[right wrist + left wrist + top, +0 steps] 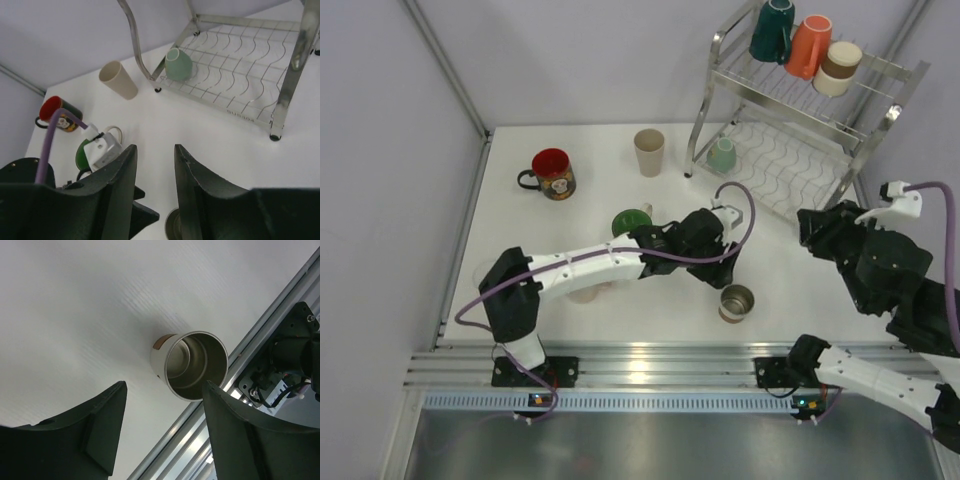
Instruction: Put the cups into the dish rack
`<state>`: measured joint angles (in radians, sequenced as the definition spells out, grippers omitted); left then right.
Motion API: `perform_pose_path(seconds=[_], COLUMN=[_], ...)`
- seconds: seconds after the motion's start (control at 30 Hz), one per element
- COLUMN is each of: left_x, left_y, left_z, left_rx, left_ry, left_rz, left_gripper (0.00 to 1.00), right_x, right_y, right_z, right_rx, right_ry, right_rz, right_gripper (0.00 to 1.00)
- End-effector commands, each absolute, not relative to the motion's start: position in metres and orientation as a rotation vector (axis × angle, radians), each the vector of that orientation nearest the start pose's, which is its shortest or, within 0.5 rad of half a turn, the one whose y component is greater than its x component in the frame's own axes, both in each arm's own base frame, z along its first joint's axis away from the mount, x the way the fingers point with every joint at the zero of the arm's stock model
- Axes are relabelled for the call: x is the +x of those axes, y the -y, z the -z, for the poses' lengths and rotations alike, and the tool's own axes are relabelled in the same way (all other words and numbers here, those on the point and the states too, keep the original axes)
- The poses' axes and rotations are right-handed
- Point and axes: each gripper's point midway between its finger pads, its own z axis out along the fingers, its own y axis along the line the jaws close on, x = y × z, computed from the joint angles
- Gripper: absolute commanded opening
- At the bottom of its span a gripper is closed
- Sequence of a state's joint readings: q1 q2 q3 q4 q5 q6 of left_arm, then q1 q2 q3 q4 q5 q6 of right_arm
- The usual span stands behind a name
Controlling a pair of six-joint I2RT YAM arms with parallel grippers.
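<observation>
The steel cup (736,302) stands upright by the worktop's (650,312) near edge, outside the dish rack (800,175). The left gripper (723,270) points at it, jaws apart to take its wall. The right gripper (155,147) hangs near the rack's near side, jaws slightly apart and empty.

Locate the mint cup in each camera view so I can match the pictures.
Top external: the mint cup sits upper middle, at the left end of the dish rack's lower shelf.
Left wrist: not in it.
Right wrist: the mint cup sits upper middle, on that same shelf beside the rack's curved post.
Shared landmark: the beige cup stands on the table just left of it in both those views.
</observation>
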<state>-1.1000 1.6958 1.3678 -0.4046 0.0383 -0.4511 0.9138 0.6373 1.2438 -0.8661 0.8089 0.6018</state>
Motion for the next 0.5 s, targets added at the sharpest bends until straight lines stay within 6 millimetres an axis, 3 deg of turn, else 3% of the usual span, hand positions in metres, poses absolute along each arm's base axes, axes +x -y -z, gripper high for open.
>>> perform_pose_path(seconds=[0.0, 0.23, 0.33, 0.47], left_x=[0.190, 0.186, 0.182, 0.181], left_y=[0.452, 0.473, 0.474, 0.471], left_z=[-0.164, -0.134, -0.122, -0.109], left_rx=[0.798, 0.846, 0.856, 0.860], left_ry=[-2.290, -2.349, -2.376, -2.398], left_rz=[0.830, 0.837, 0.826, 0.793], left_gripper=[0.67, 0.65, 0.58, 0.58], right_x=[0.192, 0.186, 0.186, 0.184], right_y=[-0.054, -0.038, -0.032, -0.029], right_z=[-0.386, -0.382, -0.376, -0.379], right_rx=[0.333, 0.346, 0.358, 0.362], right_ry=[-1.648, -1.618, -1.619, -1.590], right_rz=[-0.369, -0.340, -0.313, -0.328], right_gripper=[0.36, 0.38, 0.39, 0.39])
